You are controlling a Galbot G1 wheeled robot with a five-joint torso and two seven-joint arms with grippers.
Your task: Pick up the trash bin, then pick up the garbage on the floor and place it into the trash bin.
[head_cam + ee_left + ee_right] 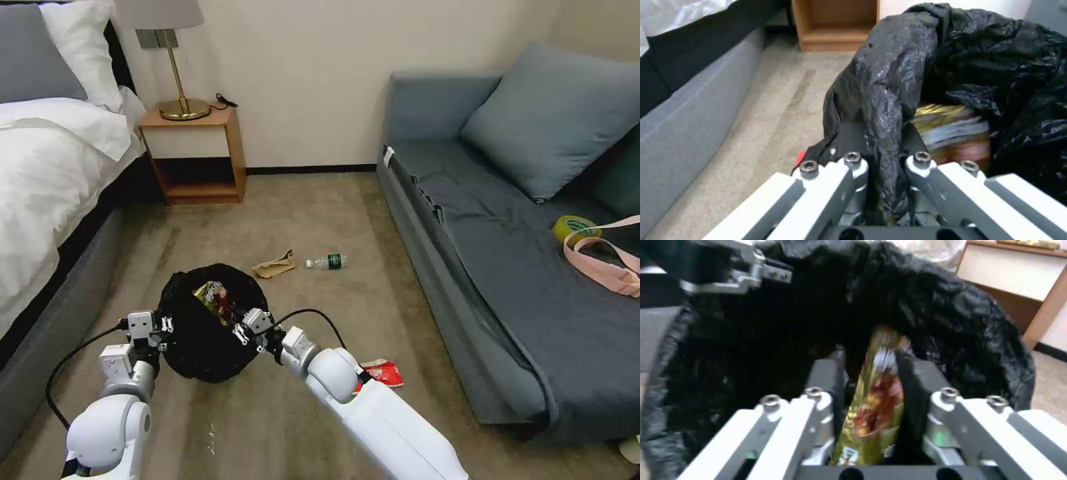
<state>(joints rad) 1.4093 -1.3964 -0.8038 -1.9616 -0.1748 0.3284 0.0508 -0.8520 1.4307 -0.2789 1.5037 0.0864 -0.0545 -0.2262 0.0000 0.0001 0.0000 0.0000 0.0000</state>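
The trash bin [207, 347], lined with a crinkled black bag, is low in front of me. My left gripper [167, 325] is shut on the bag-covered rim [882, 100] at the bin's left side. At the right side of the bin's mouth, my right gripper [239, 331] is opening around a gold-brown shiny wrapper [876, 396], letting go of it inside the opening. The wrapper [951, 130] also shows inside the bag in the left wrist view. More garbage lies on the carpet: a crumpled tan paper bag [273, 267], a small clear bottle [327, 261] and a red snack packet [381, 372] beside my right forearm.
A bed [53, 173] runs along the left, and a wooden nightstand [193, 157] with a brass lamp [175, 67] stands at the back. A grey-blue sofa [507, 253] on the right holds a yellow-green tape roll [575, 228] and a pink strap [603, 263]. Open carpet lies between them.
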